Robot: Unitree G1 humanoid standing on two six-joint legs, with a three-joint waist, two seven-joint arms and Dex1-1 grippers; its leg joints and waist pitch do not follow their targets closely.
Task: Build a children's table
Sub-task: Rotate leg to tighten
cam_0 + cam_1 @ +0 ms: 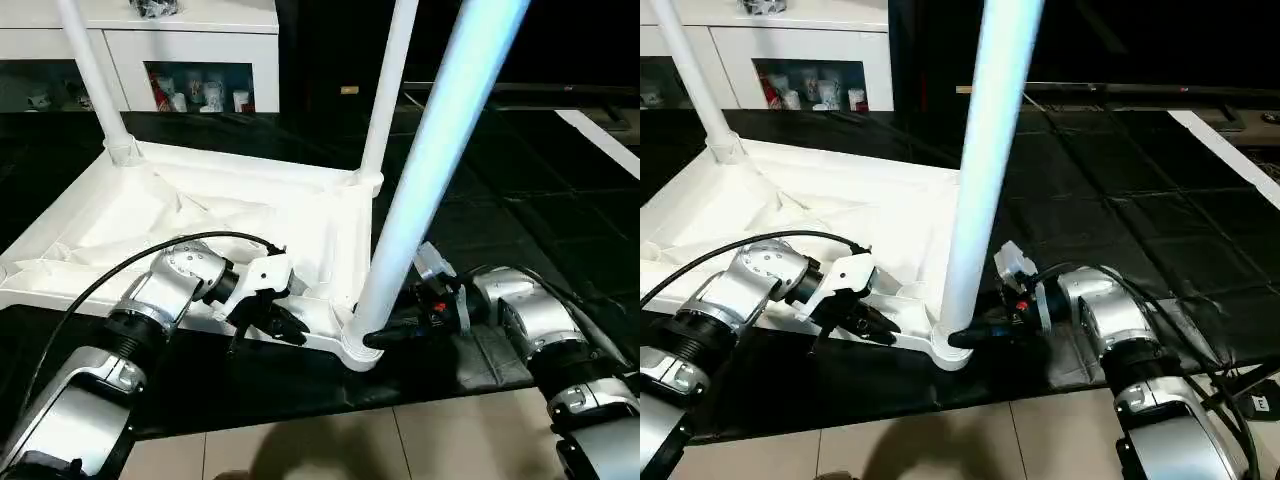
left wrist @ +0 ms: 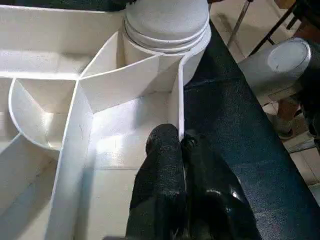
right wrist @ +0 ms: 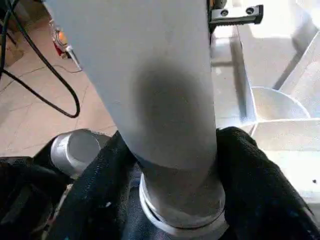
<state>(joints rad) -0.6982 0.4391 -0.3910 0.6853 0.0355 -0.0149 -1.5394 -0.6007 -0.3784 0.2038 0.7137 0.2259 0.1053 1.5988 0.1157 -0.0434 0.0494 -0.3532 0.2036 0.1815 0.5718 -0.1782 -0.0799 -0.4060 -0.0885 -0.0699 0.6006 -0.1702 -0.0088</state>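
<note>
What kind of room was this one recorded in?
Probably a living room at home: a white glass-door cabinet holding mugs, a tiled floor, and the upturned table on a black mat.

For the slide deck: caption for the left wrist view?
Left gripper pinching the upturned table top's rim wall beside the seated near-corner leg.

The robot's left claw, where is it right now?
In the left eye view, the left claw sits left of the near table leg, its fingers pinching the near rim of the upturned tabletop.
</note>
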